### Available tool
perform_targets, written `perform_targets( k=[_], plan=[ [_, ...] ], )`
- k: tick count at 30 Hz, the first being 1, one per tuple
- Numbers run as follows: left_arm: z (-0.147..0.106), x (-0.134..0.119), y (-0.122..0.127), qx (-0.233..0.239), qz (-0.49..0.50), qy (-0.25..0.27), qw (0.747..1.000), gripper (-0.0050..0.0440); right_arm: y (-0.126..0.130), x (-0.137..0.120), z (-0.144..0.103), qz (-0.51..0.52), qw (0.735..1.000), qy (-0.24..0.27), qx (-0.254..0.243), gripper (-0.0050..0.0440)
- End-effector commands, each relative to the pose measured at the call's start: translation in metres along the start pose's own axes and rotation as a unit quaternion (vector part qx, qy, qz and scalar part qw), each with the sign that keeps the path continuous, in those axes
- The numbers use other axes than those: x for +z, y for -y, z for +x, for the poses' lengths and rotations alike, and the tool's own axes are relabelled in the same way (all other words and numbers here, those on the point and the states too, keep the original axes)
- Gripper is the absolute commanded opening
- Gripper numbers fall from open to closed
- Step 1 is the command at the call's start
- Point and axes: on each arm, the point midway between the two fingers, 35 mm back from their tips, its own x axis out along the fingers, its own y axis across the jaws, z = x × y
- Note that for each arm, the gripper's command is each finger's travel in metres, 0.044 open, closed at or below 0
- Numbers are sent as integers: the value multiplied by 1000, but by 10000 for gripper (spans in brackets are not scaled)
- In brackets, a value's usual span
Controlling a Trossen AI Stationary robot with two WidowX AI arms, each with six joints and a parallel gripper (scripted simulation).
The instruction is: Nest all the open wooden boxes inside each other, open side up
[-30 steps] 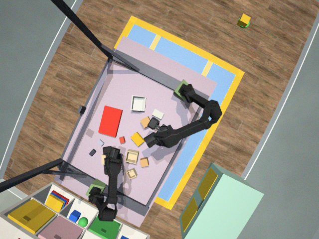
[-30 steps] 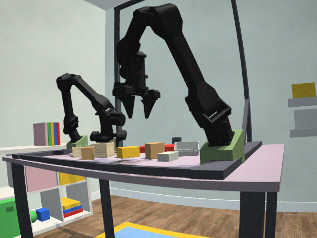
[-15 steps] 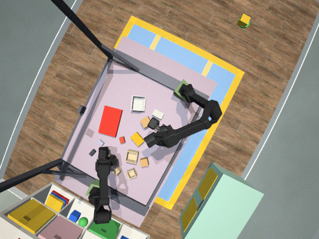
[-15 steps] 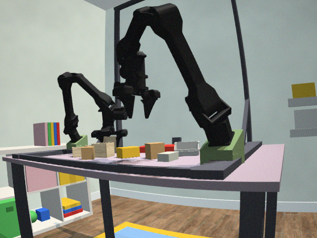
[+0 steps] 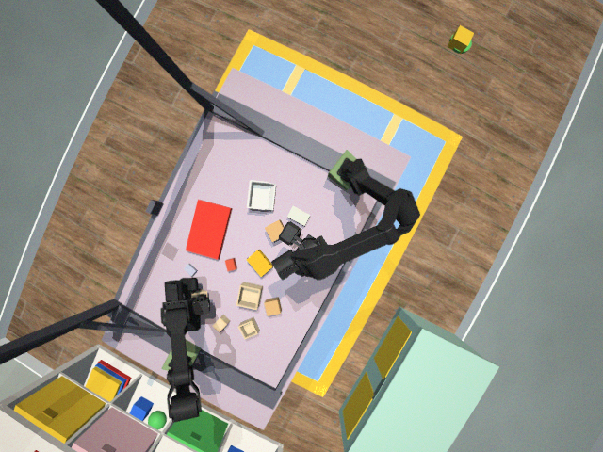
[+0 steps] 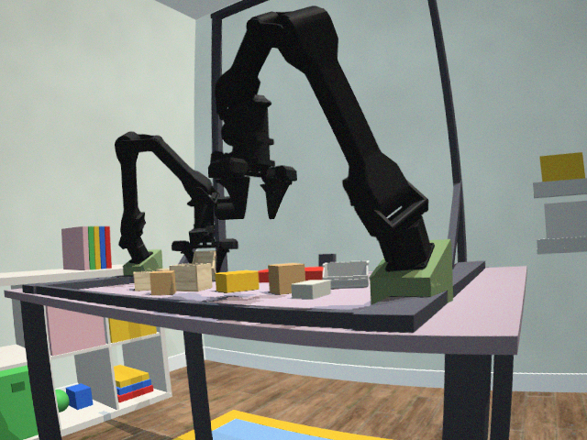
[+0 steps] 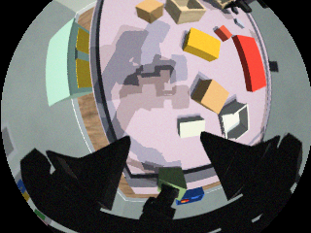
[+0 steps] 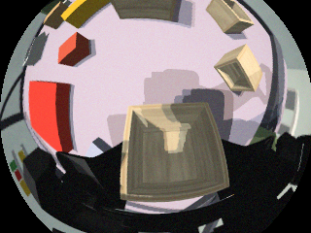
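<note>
Both jointed arms are matte black with tapered jaws.

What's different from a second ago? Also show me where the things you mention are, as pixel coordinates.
The right arm's hand (image 5: 198, 298) (image 6: 206, 261) (image 8: 172, 152) has swung toward the left of the top view. It is now closed on a wooden box (image 5: 200, 293) (image 6: 204, 258) (image 8: 194, 170); I can't tell whether it already gripped it. The left arm's hand (image 5: 288, 250) (image 6: 258, 216) (image 7: 165, 139) stayed open above the table, and the white tray (image 5: 261, 196) (image 6: 346, 282) (image 7: 243, 127) hasn't moved.
</note>
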Motion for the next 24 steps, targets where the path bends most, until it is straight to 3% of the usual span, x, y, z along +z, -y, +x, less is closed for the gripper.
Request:
perform_targets(
  k=[1,7,16,24],
  plan=[
    [-4,1,-2,-2,-5,8,1000,400,-4,-5,-2,6,998,64,3,-50],
    [-4,1,-2,-2,-5,8,1000,400,-7,-7,-3,8,996,92,7,-50],
    [-4,1,-2,-2,-5,8,1000,400,-7,-18,0,9,981,196,7,-50],
    [-4,1,-2,-2,-5,8,1000,400,-6,-22,3,9,969,246,6,-50]
  ],
)
